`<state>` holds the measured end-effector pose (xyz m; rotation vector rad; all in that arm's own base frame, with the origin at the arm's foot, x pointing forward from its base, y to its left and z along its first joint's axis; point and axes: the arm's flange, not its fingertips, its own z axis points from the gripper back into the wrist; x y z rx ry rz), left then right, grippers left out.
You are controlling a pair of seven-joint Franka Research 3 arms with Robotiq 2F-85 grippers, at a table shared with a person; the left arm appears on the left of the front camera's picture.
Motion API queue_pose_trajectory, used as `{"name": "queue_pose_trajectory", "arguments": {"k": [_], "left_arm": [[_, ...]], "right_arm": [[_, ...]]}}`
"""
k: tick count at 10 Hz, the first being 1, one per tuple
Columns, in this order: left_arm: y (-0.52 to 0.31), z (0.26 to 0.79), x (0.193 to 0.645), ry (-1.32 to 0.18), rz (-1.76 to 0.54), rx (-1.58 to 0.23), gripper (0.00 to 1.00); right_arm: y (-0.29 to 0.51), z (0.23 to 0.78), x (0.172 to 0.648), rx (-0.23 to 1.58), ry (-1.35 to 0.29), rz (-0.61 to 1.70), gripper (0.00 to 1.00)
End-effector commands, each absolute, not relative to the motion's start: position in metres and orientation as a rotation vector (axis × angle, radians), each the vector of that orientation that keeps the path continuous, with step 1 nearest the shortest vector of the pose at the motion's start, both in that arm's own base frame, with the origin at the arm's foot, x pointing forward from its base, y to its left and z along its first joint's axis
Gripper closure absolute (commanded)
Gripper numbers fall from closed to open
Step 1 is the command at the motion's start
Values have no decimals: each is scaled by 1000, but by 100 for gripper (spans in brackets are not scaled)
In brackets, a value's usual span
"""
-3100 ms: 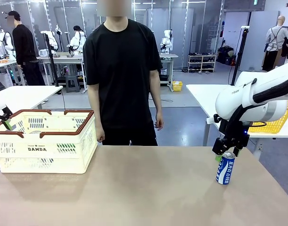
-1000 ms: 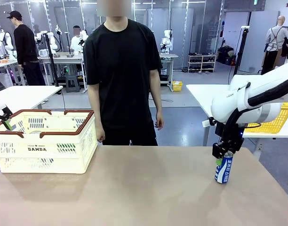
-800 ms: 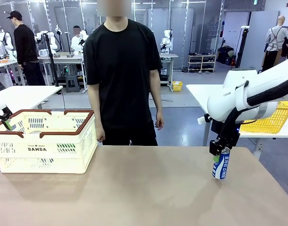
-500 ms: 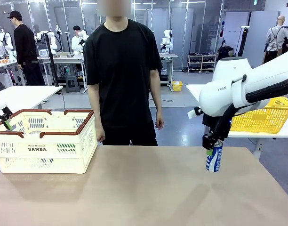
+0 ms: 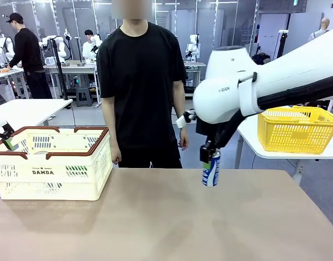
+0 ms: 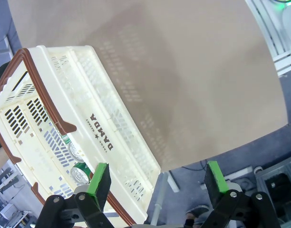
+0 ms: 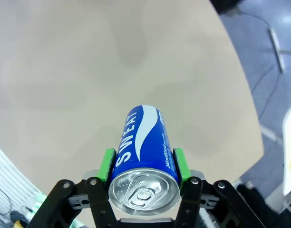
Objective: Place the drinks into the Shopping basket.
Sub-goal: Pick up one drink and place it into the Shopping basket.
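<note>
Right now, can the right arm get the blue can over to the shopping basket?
Probably yes. The right gripper holds the blue can off the table, and the bare tabletop lies between it and the open-topped shopping basket.

Glossy metal can [image 7: 143,161]; matt table [image 5: 155,217]

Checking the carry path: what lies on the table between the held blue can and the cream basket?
Nothing: front view shows bare table between the blue can and basket.
</note>
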<state>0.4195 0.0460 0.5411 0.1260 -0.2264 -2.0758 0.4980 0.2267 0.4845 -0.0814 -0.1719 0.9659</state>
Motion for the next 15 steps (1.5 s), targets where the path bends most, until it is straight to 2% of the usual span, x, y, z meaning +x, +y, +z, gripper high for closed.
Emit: {"name": "queue_pose_trajectory", "arguments": {"k": [1, 8, 15], "left_arm": [[46, 541, 417, -234, -2066, 122, 0], [46, 541, 417, -234, -2066, 122, 0], [46, 541, 417, -234, -2066, 122, 0]], "right_arm": [[245, 481, 507, -28, -155, 1082, 68], [316, 425, 493, 19, -195, 1285, 68], [332, 389, 497, 53, -180, 1337, 68]]}}
